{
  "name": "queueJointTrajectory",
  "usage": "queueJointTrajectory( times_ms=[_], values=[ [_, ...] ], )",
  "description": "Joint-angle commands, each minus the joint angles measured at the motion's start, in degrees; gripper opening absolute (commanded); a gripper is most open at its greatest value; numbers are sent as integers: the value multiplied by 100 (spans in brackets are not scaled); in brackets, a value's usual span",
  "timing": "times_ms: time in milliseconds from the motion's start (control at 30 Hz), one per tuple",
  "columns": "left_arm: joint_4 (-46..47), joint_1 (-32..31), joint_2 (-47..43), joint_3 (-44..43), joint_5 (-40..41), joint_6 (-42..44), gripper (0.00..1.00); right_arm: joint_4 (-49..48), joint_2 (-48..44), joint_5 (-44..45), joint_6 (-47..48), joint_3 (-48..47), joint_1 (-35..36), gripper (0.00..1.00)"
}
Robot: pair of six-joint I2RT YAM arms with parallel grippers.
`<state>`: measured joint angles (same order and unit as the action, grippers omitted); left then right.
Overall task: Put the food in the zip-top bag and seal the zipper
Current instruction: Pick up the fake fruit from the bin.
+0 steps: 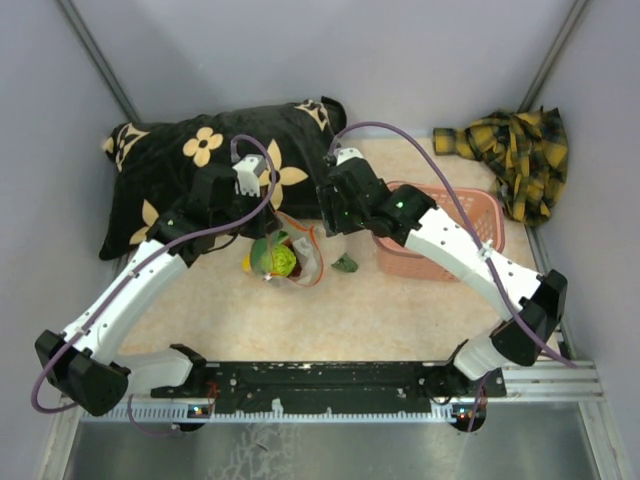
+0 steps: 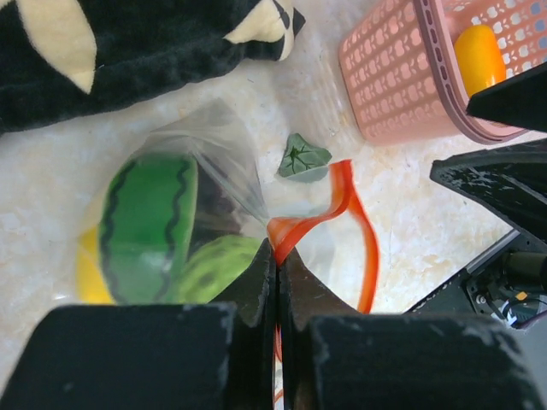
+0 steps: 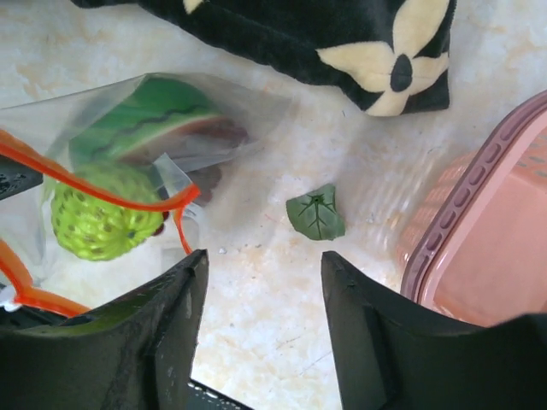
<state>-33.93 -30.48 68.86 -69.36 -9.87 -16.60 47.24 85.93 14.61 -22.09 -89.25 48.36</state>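
Note:
The clear zip-top bag (image 1: 292, 258) lies on the table with its mouth open. Its red-orange zipper (image 2: 346, 201) curls upward. My left gripper (image 2: 278, 248) is shut on the zipper strip at one end of the mouth. Inside the bag are a striped green watermelon-like piece (image 2: 149, 222), the bumpy green ball (image 3: 98, 222) and a yellow piece (image 2: 90, 273). The dark green leafy piece (image 3: 316, 213) lies on the table between the bag and the basket. My right gripper (image 3: 261, 265) is open and empty, well above the table near the leafy piece. An orange-yellow piece (image 2: 479, 55) lies in the basket.
The pink lattice basket (image 1: 445, 240) stands right of the bag, under my right arm. A black flowered pillow (image 1: 200, 165) lies at the back left. A yellow-black plaid cloth (image 1: 515, 150) lies at the back right.

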Motion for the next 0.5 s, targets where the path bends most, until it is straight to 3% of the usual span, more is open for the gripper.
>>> queueJointTrajectory(
  times_ms=[0,100,467],
  values=[
    [202,24,-18,26,-75,66,0,-351,-544,-185,173,112,-117,62],
    [220,22,-5,50,-109,63,0,-290,-785,58,224,305,-271,71],
    [273,23,40,172,-135,82,0,99,-1412,1011,292,1235,-1317,83]
  ],
)
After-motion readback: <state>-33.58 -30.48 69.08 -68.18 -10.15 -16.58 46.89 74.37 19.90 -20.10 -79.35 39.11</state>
